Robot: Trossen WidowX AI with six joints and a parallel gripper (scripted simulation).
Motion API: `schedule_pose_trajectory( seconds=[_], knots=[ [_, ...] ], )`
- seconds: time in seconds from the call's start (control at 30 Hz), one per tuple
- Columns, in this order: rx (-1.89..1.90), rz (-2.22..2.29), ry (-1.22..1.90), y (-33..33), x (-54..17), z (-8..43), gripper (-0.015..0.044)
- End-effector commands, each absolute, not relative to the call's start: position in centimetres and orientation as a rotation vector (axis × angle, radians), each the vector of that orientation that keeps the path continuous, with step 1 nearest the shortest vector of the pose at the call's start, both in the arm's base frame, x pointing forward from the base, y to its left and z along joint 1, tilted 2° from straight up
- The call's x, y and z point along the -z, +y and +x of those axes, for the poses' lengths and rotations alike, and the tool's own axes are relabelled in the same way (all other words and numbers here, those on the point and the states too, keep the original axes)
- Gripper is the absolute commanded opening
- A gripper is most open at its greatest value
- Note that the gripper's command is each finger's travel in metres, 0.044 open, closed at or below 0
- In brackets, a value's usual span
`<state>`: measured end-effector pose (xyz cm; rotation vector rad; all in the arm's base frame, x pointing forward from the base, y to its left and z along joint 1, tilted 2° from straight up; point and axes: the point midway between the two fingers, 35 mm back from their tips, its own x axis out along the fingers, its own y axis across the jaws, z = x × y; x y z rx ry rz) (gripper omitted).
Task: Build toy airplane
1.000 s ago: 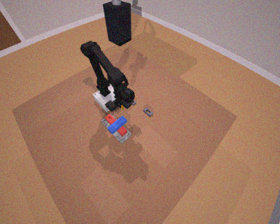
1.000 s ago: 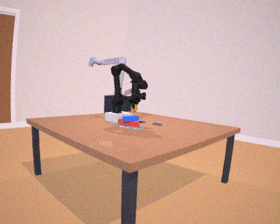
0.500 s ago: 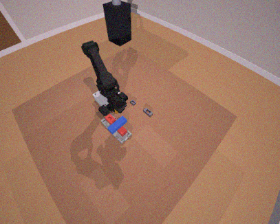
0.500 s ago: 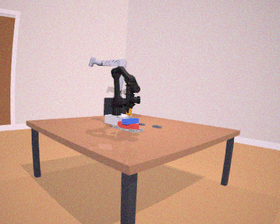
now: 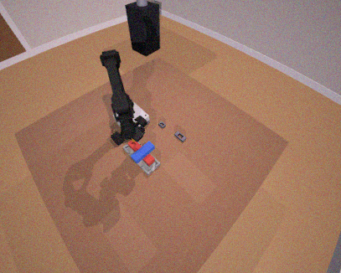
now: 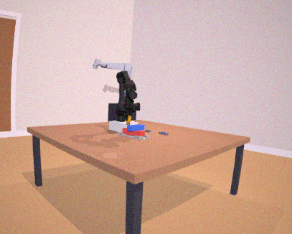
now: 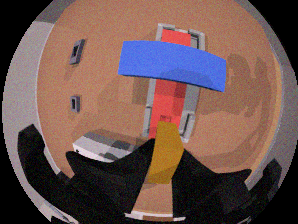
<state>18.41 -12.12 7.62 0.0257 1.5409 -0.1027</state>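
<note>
The red fuselage (image 5: 150, 161) (image 6: 138, 133) (image 7: 169, 102) lies lengthwise in the grey cradle (image 5: 150, 172) (image 6: 145, 138) (image 7: 193, 100). The blue wing (image 5: 142, 152) (image 6: 135, 128) (image 7: 170, 62) lies across its top, slightly askew in the wrist view; its tab is hidden. My gripper (image 7: 166, 151) is shut on the orange-yellow tail fin (image 6: 129, 118) (image 7: 169, 142). In the wrist view the fin's far end is beside the small socket near the fuselage's tail. In the exterior view it appears above the fuselage; the exact gap cannot be told.
Two small dark grey holders (image 5: 180, 136) (image 5: 162, 125) (image 7: 77, 52) (image 7: 75, 104) stand on the table to one side of the cradle. The white base block (image 5: 141, 112) (image 6: 115, 125) (image 7: 97, 145) is close to the cradle's tail end.
</note>
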Motion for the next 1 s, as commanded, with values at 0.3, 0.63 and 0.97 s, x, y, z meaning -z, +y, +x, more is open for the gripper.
schedule_pose_trajectory(
  seconds=[0.3,0.63,0.97],
  knots=[
    [0.095,0.023,1.541,-12.4,-7.4,18.1,0.0066],
    [0.095,0.023,1.541,-12.4,-7.3,18.1,0.0066],
    [0.095,0.023,1.541,-12.5,-5.7,18.2,0.0066]
  ],
)
